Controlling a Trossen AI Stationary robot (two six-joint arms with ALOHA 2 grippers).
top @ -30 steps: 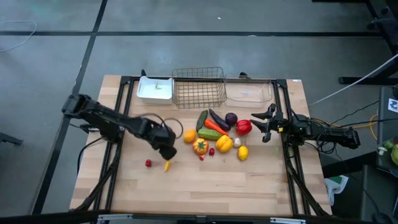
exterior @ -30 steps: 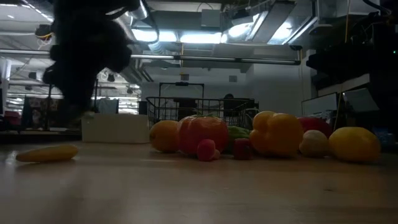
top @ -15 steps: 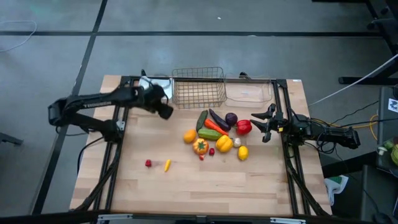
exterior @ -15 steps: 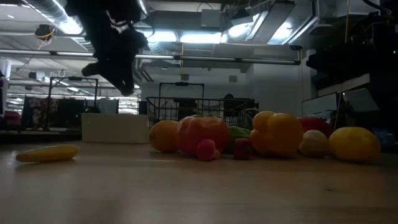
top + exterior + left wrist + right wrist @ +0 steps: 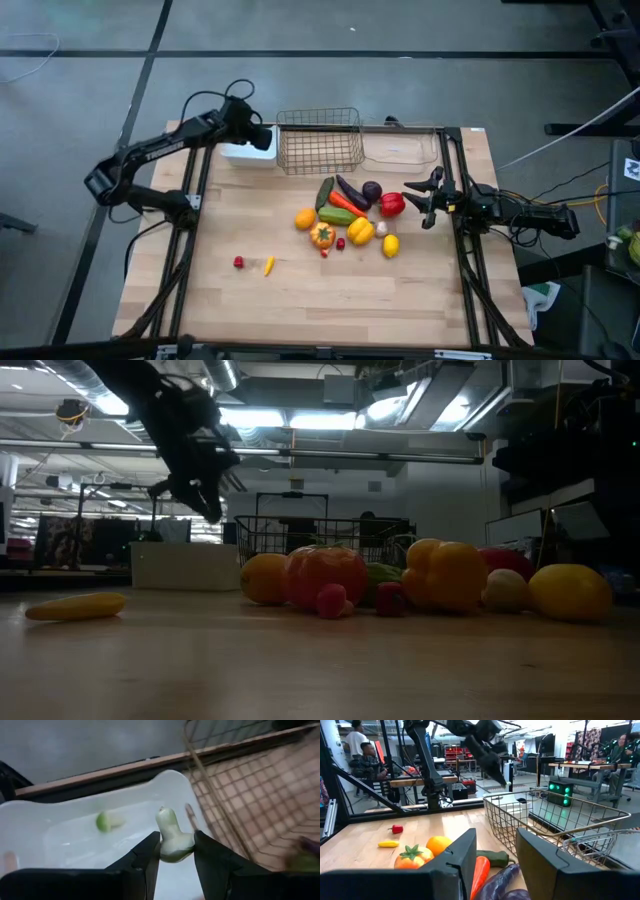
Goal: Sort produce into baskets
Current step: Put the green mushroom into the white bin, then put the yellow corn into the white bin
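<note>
One small pale veggie (image 5: pixel 173 840) sits pinched in the left gripper (image 5: pixel 175 851), right above the white tray (image 5: pixel 65 827). If it lets go too close to the rim, the piece could bounce out. The right gripper (image 5: pixel 428 197) waits with fingers apart, holding nothing, beside the produce pile (image 5: pixel 350 215).

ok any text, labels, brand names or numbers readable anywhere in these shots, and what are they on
None can be read.
Produce, white tray, wire basket and clear bin: no labels or print show.
Tabletop: bare wood, no markings.
Black-and-white tag at the high view's right edge: a printed pattern, too small to read.
Green lit panel in the room behind: too blurred to read.
</note>
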